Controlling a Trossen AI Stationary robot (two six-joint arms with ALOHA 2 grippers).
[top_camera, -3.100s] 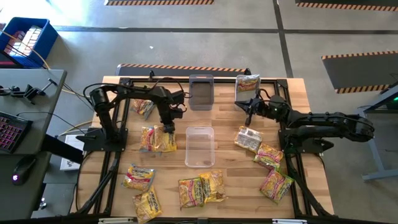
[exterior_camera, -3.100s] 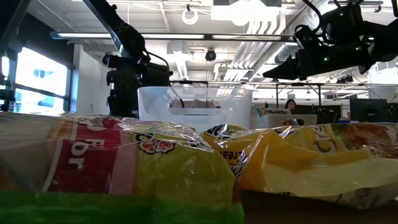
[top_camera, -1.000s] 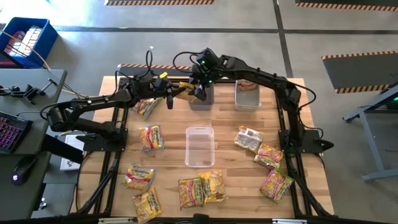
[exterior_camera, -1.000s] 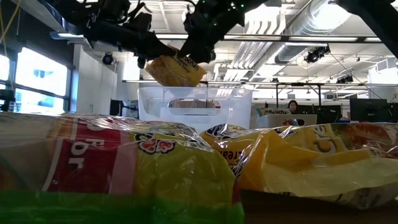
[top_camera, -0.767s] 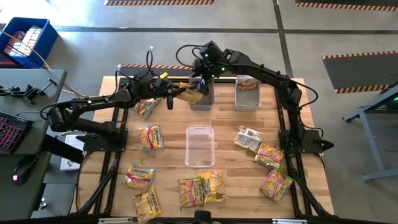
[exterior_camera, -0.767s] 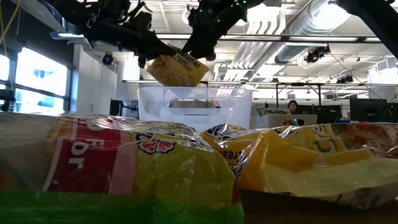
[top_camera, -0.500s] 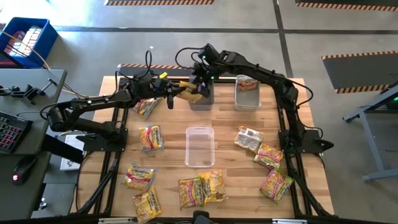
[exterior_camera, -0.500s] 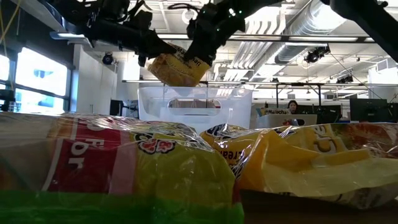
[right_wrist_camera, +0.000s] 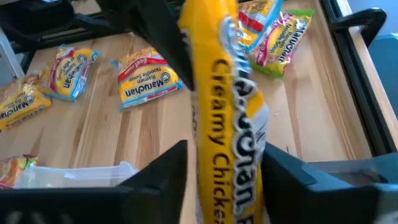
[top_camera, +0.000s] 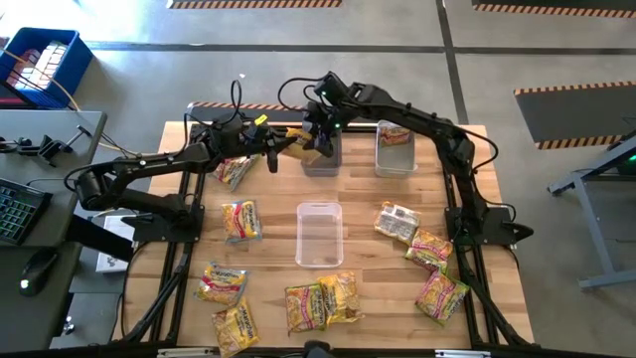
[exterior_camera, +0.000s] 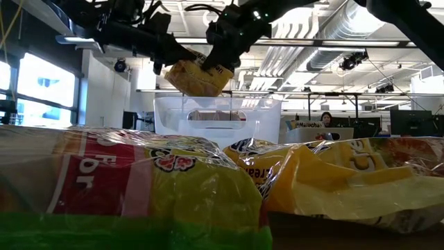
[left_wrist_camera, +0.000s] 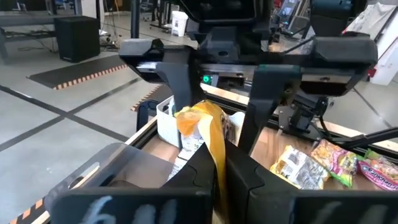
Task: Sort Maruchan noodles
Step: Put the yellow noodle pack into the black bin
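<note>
A yellow Maruchan noodles packet [top_camera: 301, 147] hangs in the air at the far middle of the table, just left of a clear bin [top_camera: 323, 159]. My left gripper [top_camera: 278, 151] reaches in from the table's left and is shut on the packet's near end. My right gripper [top_camera: 316, 139] comes slanting down from the far side. Its two fingers [right_wrist_camera: 163, 171] stand on either side of the packet's other end [right_wrist_camera: 227, 146]. Several more packets lie flat on the table, such as one at the left [top_camera: 241, 221] and one at the right [top_camera: 397, 221]. My left gripper pinches the packet's end seam [left_wrist_camera: 216, 144] between its two fingers, coming level from the table's left. The packet is lifted clear, stands on edge and reaches away from the fingers. My right gripper has a finger [left_wrist_camera: 179, 81] close against one face; whether it touches, I cannot tell.
A second clear bin [top_camera: 396, 157] at the far right holds a packet. A third clear bin [top_camera: 319, 234] stands at the table's middle. Packets lie along the near edge [top_camera: 323, 301] and at the right [top_camera: 437, 293]. The low view has packets [exterior_camera: 173, 187] right before the camera.
My right gripper has moved up and left to the packet's far end, above the far middle bin. My left gripper has lifted the packet off the table into the air.
</note>
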